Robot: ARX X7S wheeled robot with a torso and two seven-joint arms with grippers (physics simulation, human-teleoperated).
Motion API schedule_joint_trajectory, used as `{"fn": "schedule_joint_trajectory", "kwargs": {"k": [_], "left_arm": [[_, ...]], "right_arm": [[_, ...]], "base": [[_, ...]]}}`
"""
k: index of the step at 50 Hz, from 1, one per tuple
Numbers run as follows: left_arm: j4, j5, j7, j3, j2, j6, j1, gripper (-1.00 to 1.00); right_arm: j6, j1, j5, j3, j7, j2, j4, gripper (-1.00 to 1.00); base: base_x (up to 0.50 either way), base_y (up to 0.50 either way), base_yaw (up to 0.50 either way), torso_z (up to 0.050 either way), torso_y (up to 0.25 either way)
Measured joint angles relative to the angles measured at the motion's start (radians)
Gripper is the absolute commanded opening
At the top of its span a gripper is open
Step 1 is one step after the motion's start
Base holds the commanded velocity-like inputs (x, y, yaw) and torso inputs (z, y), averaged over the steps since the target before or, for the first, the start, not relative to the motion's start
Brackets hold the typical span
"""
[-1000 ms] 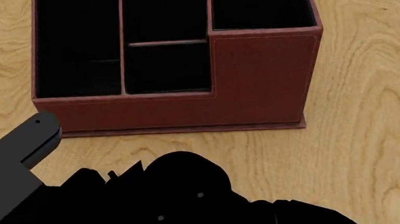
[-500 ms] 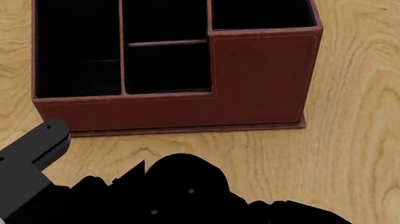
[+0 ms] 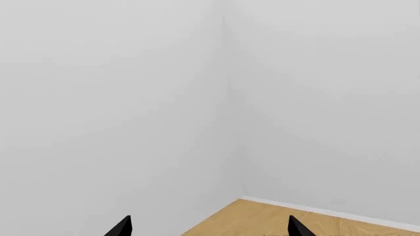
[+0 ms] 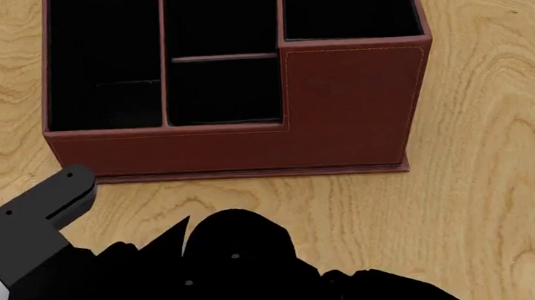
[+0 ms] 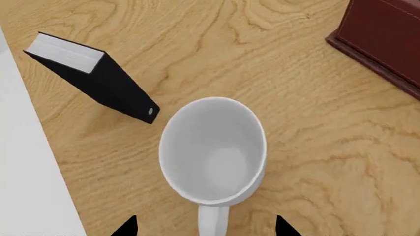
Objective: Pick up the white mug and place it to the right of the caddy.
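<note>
White ceramic fills the right wrist view: the plain white mug (image 5: 213, 150) stands upright on the light wooden table (image 5: 315, 162), open mouth facing the camera, its loop handle pointing back toward the right gripper (image 5: 204, 227). That gripper's two dark fingertips (image 5: 126, 227) poke into the frame on either side of the handle, spread wide and touching nothing. The mug is free on the wood, gripped by no one.

Just beside the mug lies a small black book with white pages (image 5: 92, 78), one corner close to the rim but apart from it. Across from the book, a corner of the reddish-brown leather-look caddy (image 5: 387, 44) edges in, well clear of the mug.

From the head view, the caddy (image 4: 353, 106) sits square on the table, black-lined compartments open, its taller section at the near right. Dark arm links crowd the foreground; the mug is partly visible there at the bottom left edge.

The left gripper (image 3: 208, 227) points at a bare white wall, tips spread wide, empty.
</note>
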Motion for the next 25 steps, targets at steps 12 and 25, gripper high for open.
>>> {"fn": "schedule_joint_trajectory", "kwargs": {"k": [12, 25], "left_arm": [[-0.008, 0.01, 0.002, 0.023, -0.005, -0.001, -0.015, 1.0], [-0.012, 0.015, 0.008, 0.031, -0.004, -0.005, -0.023, 1.0]], "right_arm": [[-0.022, -0.007, -0.023, -0.033, -0.036, -0.008, 0.032, 1.0], [-0.042, -0.011, -0.038, -0.066, -0.068, -0.015, 0.061, 1.0]], "base": [[0.0, 0.0, 0.0, 0.0, 0.0], [0.0, 0.0, 0.0, 0.0, 0.0]]}}
